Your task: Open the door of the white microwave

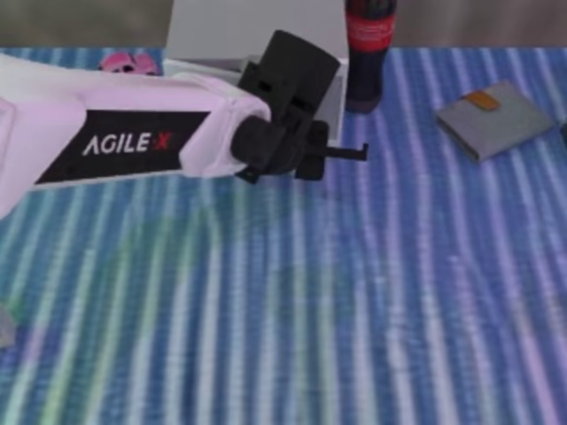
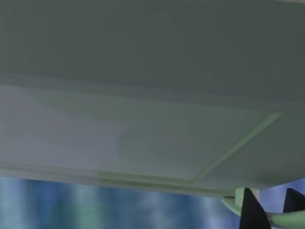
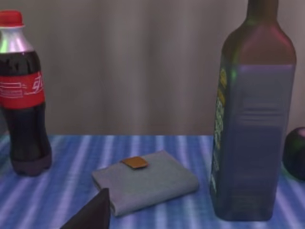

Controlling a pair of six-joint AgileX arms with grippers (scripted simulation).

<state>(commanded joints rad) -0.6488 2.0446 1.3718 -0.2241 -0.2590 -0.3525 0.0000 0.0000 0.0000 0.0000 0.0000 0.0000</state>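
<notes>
1. Reaching across from the top view's left side, our left arm (image 1: 133, 142) stretches to the front of the white microwave (image 1: 257, 31), which stands at the far edge of the striped blue surface (image 1: 354, 310).
2. We see our left hand (image 1: 341, 152) just in front of the microwave's front face, close to its right end, with one thin dark finger (image 1: 350, 153) pointing toward the cola bottle (image 1: 369, 44).
3. We cannot tell from any view whether this hand is wide, narrow or gripping something; the left wrist view shows only two dark fingertips (image 2: 252, 212) beside a pale green handle-like bar (image 2: 233, 205) under the microwave's corner.
4. The door (image 2: 143, 138) fills the left wrist view as a flat pale panel with a framed grey window; how far it stands open we cannot tell.
5. The cola bottle stands upright just to the right of the microwave.
6. A grey wallet (image 1: 494, 117) with a brown tab lies flat well to the right of the microwave, beyond the cola bottle.
7. A small pink object (image 1: 128, 62) lies just left of the microwave.
8. In the right wrist view a tall dark bottle (image 3: 252, 119) stands beyond the wallet from the cola bottle.
9. Our right hand appears there only as a dark finger tip (image 3: 93, 214), so we cannot tell its state.
</notes>
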